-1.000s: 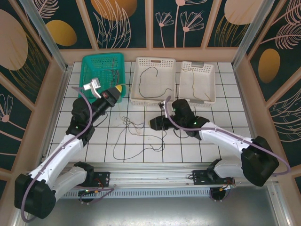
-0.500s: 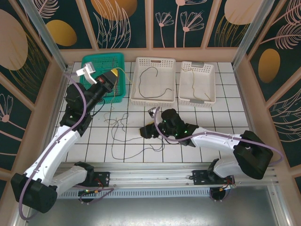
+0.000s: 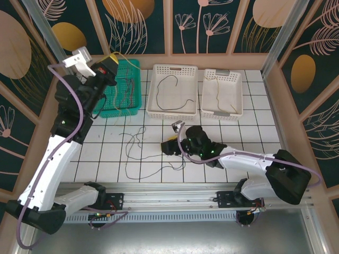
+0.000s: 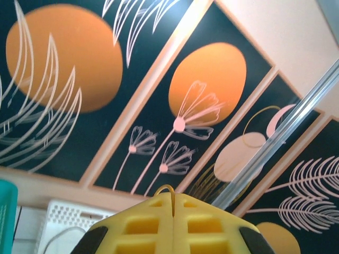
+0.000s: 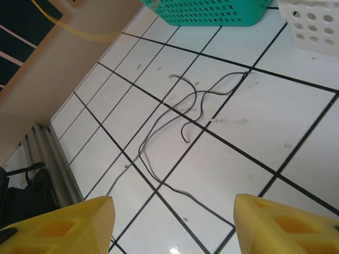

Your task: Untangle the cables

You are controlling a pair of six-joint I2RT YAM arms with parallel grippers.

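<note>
My left gripper (image 3: pixel 112 58) is raised high over the back left corner of the green basket (image 3: pixel 121 111). It is shut on a yellow-tan cable (image 3: pixel 125 57), whose small loop pokes out between the yellow fingertips in the left wrist view (image 4: pixel 168 188). Thin dark cables (image 3: pixel 139 139) lie in loose curves on the white tiles. My right gripper (image 3: pixel 168 147) hovers low just right of them, open and holding nothing. In the right wrist view the dark cables (image 5: pixel 175 121) run ahead of the gripper's (image 5: pixel 175 225) spread fingertips, and the yellow-tan cable (image 5: pixel 79 30) hangs at top left.
The green basket holds several thin wires. A white basket (image 3: pixel 172 68) at back centre holds a dark cable, and a second white basket (image 3: pixel 222 72) to its right holds a tan one. Patterned walls enclose the tiled table (image 3: pixel 254 132).
My left arm has lifted up and back over the green basket, carrying the yellow-tan cable away from the tiles. My right gripper has stayed close to the dark cables and opened a little wider.
</note>
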